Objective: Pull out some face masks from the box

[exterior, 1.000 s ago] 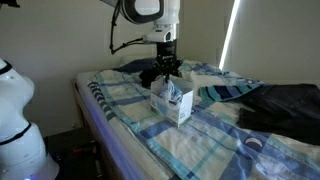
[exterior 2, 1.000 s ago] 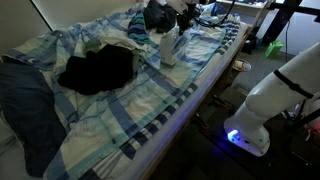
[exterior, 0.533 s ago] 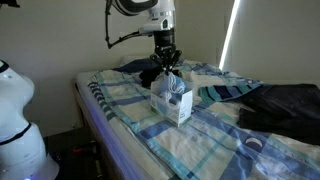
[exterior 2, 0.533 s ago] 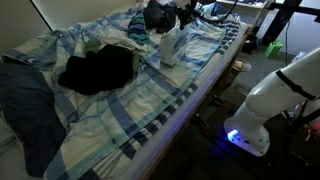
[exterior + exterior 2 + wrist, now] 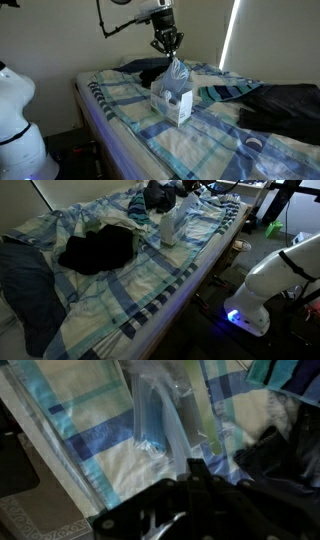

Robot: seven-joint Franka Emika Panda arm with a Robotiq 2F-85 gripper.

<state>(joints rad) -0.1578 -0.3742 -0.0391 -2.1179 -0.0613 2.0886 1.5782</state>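
The small white box (image 5: 172,104) stands upright on the plaid bed; it also shows in an exterior view (image 5: 167,230). My gripper (image 5: 168,46) hangs well above it, shut on a bunch of pale blue-white face masks (image 5: 174,72) that stretches from the fingers down to the box's top. In the wrist view the masks (image 5: 158,415) hang as a pale translucent bunch below the dark gripper (image 5: 192,472), whose fingers are pressed together.
The blue-white plaid bedsheet (image 5: 210,130) covers the bed. Dark clothing (image 5: 97,250) lies on it, more dark cloth (image 5: 285,105) at the far side. A white robot arm (image 5: 15,120) stands beside the bed.
My gripper has risen from just above the box to well above it, drawing the bunch of masks up out of the box.
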